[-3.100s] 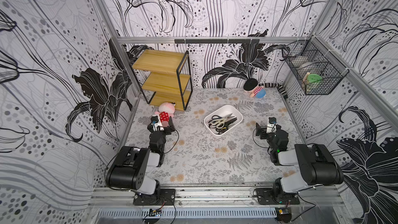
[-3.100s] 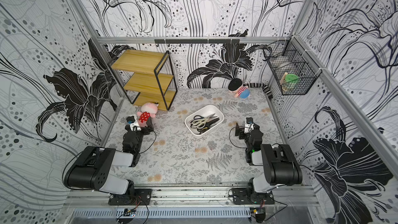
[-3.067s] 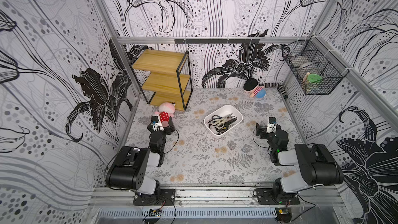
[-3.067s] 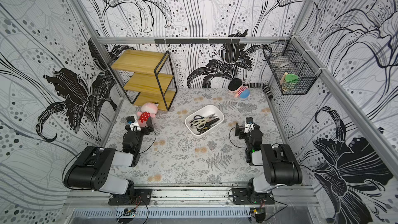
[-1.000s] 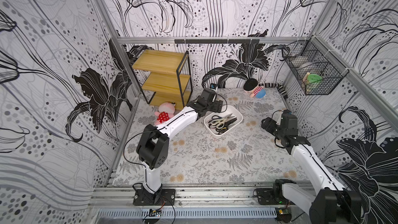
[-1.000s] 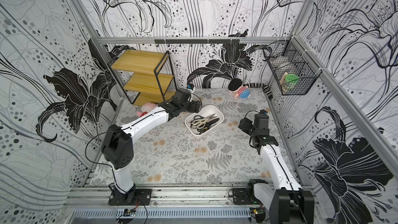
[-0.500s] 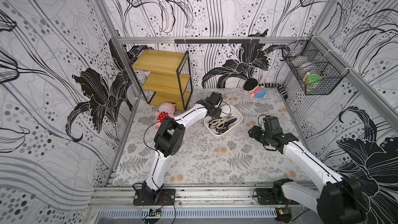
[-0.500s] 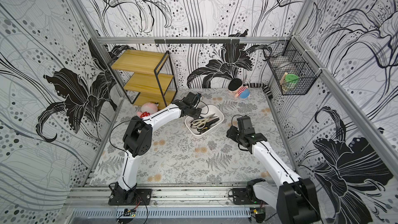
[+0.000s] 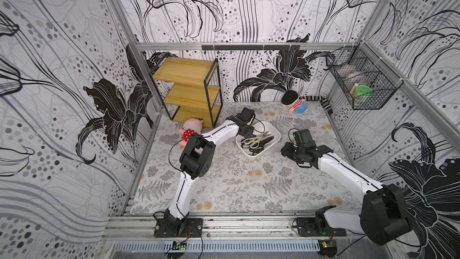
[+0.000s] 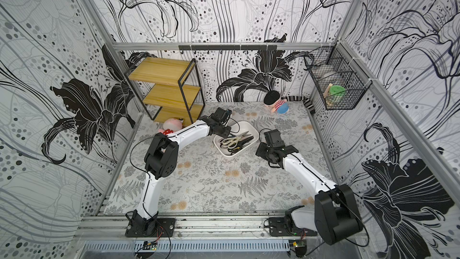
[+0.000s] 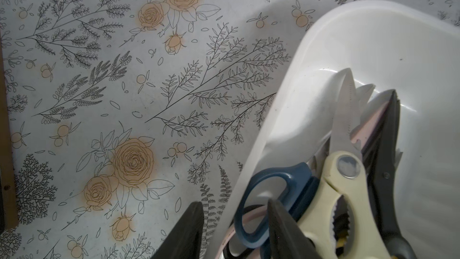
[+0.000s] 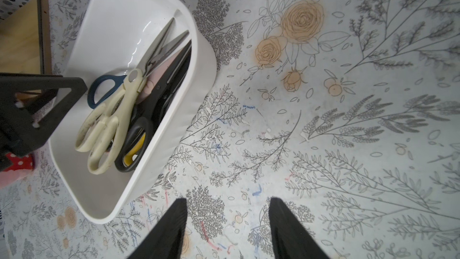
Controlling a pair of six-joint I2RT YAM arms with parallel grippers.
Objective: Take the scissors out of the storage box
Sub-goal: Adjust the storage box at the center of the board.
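Note:
The white storage box [image 9: 264,126] [image 10: 243,126] lies mid-table with several scissors [image 9: 256,142] [image 10: 234,142] piled in it. A cream-handled pair [image 12: 112,120] lies on top, over a blue-handled pair [image 11: 271,185] and black ones [image 12: 159,95]. My left gripper [image 9: 247,133] [image 11: 236,216] stands open astride the box's left wall [image 11: 251,160]. One finger [image 11: 191,222] is outside the wall and the other finger [image 11: 281,222] is inside, over the blue handle. My right gripper [image 9: 287,152] [image 12: 226,210] is open just above the mat, to the right of the box, with nothing between its fingers.
A wooden shelf rack [image 9: 189,88] stands at the back left, with a pink doll [image 9: 190,129] in front of it. Another doll [image 9: 295,104] lies at the back wall. A black wire basket [image 9: 361,88] hangs on the right wall.
Both arms have unfolded from rest. The left reached the box's left wall and narrowed its jaws; the right swung in low beside the box, its jaws narrowing too.

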